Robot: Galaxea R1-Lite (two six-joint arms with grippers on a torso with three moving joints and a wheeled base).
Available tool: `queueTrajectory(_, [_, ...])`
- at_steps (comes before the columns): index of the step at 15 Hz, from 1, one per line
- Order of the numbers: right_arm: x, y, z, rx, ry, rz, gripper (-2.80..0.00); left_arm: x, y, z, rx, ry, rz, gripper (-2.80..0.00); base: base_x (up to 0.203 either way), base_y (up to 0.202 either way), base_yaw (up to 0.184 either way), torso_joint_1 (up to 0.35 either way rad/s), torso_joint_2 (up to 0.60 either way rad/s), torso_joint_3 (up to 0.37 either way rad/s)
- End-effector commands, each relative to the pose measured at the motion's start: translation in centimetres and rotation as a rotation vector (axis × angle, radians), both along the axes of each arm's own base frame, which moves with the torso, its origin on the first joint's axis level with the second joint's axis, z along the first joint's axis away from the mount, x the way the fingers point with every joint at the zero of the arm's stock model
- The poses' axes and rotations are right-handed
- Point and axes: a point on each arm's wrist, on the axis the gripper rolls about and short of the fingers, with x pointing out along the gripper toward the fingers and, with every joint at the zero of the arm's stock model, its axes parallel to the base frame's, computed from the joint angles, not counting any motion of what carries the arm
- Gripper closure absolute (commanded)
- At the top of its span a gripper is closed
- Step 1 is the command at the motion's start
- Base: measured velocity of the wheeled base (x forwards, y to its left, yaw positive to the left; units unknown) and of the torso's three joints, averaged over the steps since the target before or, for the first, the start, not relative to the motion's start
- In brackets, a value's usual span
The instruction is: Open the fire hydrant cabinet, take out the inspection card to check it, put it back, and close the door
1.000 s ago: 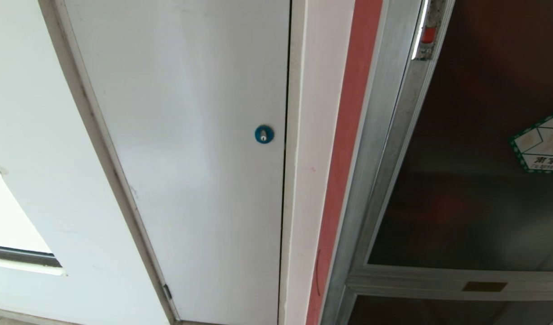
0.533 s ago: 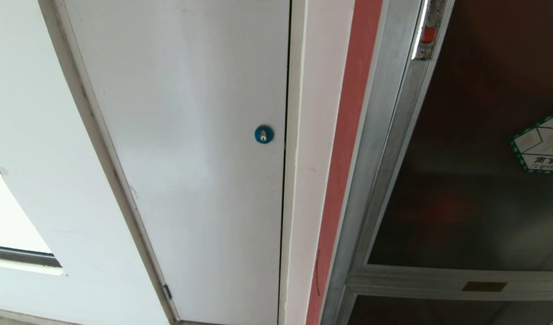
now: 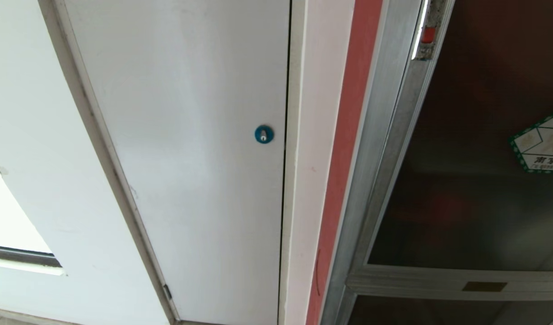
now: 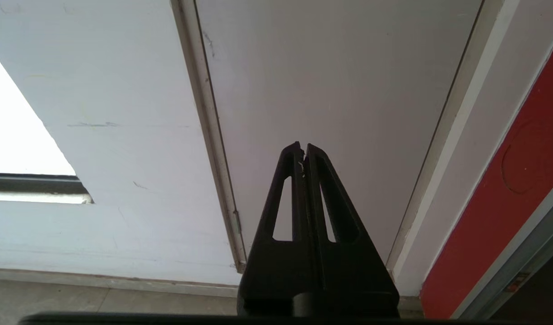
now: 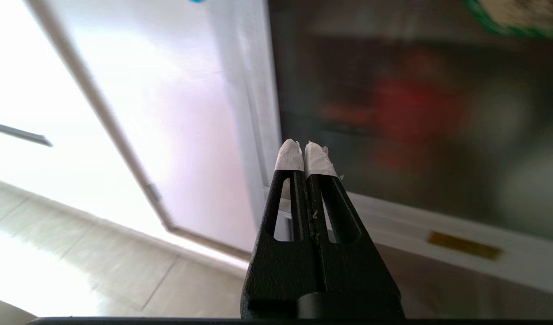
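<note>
A: Silver aluminium frames the fire hydrant cabinet (image 3: 384, 149) on the right of the head view. Its door (image 3: 475, 189), dark tinted glass, looks shut, with a green-bordered sticker (image 3: 540, 144) at the right edge and a small red latch (image 3: 428, 34) up on the frame.

B: And left of it?

A: A red strip (image 3: 344, 158) of wall, then a plain white door (image 3: 186, 149) with a small round blue lock (image 3: 264, 134). Neither arm shows in the head view.

B: What do the wrist views add?

A: The right wrist view shows the right gripper (image 5: 305, 145) raised in front of the cabinet's lower frame, near the dark glass, its tape-wrapped fingers (image 5: 289, 155) pressed together and holding nothing. A blurred red shape (image 5: 416, 113) glows behind the glass; the head view barely hints at it. Floor tiles (image 5: 100, 271) also appear there.

B: The left one?

A: The left gripper (image 4: 303, 145) points at the lower part of the white door, well apart from the cabinet, bare black fingers (image 4: 319, 180) closed on nothing.

B: The inspection card?

A: Not visible in any view.
</note>
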Motion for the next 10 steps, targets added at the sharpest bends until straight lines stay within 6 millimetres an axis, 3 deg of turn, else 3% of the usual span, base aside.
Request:
queueTrajectory(1, [4.3, 0.3, 3.5, 0.008, 0.077, 0.107, 0.0, 0.1, 0.0, -0.4, 0.0, 0.013, 0.0, 0.0, 0.0, 0.0, 0.0, 0.0, 0.0, 0.0])
queueTrajectory(5, [7.6, 0.8, 7.6, 0.046, 0.062, 0.332, 0.0, 0.1, 0.0, -0.4, 0.001, 0.013, 0.0, 0.0, 0.0, 0.0, 0.0, 0.0, 0.0, 0.0])
queueTrajectory(10, [12.5, 1.8, 12.0, 0.198, 0.086, 0.459, 0.0, 0.1, 0.0, -0.4, 0.0, 0.014, 0.0, 0.0, 0.0, 0.0, 0.0, 0.0, 0.0, 0.0])
